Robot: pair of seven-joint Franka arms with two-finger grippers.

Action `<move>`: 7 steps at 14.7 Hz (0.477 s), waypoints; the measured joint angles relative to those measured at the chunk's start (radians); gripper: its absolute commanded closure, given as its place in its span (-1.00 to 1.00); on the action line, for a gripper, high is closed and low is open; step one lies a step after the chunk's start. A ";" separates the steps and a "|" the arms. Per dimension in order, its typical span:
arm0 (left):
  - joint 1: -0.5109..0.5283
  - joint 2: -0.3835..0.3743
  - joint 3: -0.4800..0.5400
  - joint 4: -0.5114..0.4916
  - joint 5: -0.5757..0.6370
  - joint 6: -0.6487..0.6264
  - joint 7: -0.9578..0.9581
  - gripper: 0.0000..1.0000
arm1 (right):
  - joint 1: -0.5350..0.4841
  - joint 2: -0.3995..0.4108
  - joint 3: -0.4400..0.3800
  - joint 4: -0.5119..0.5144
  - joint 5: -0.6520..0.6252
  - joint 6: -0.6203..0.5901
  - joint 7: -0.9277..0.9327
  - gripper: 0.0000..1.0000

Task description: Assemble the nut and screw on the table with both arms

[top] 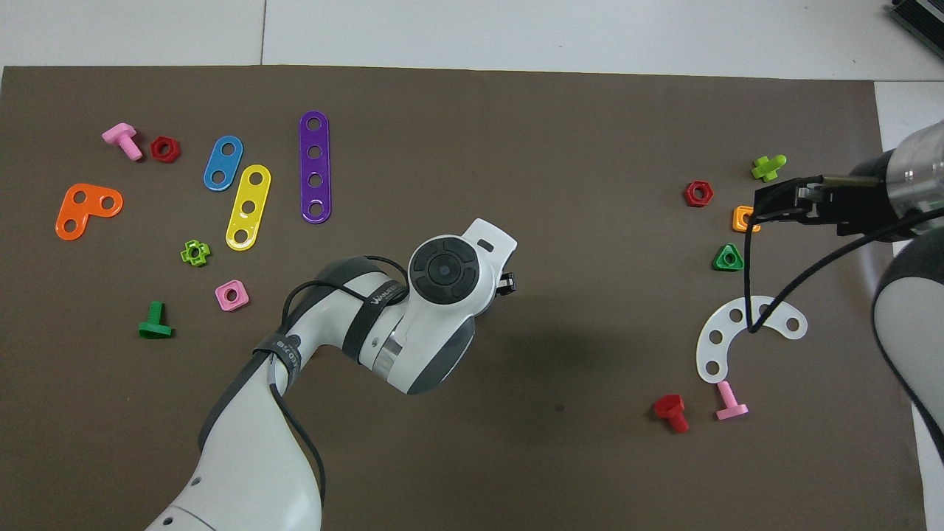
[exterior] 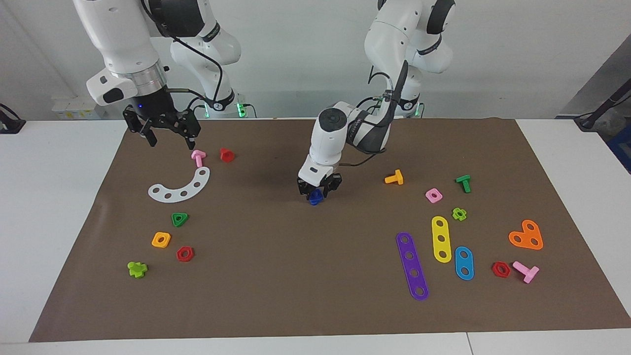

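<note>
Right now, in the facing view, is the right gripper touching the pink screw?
No, the right gripper hangs open in the air above the mat, clear of the pink screw.

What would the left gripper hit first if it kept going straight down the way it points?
The left gripper points down at the dark blue piece directly beneath its fingertips, mid-mat. That piece comes first, then the brown mat. Whether the fingertips already touch it is unclear.

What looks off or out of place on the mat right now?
Nothing stands out. The coloured plastic pieces lie scattered flat and intact on the brown mat. The left claw is down at the small dark blue plastic piece mid-mat; the right claw hangs open high above the mat, well away from the pink plastic screw.
</note>
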 measured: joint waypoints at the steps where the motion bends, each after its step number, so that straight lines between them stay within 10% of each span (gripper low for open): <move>1: 0.000 0.000 0.002 0.010 0.000 -0.001 0.000 -1.00 | 0.000 -0.002 0.000 -0.003 0.000 0.000 -0.008 -1.00; 7: 0.107 -0.069 0.018 0.152 0.002 -0.220 0.029 -1.00 | 0.000 -0.009 0.000 -0.011 0.000 -0.020 -0.065 -1.00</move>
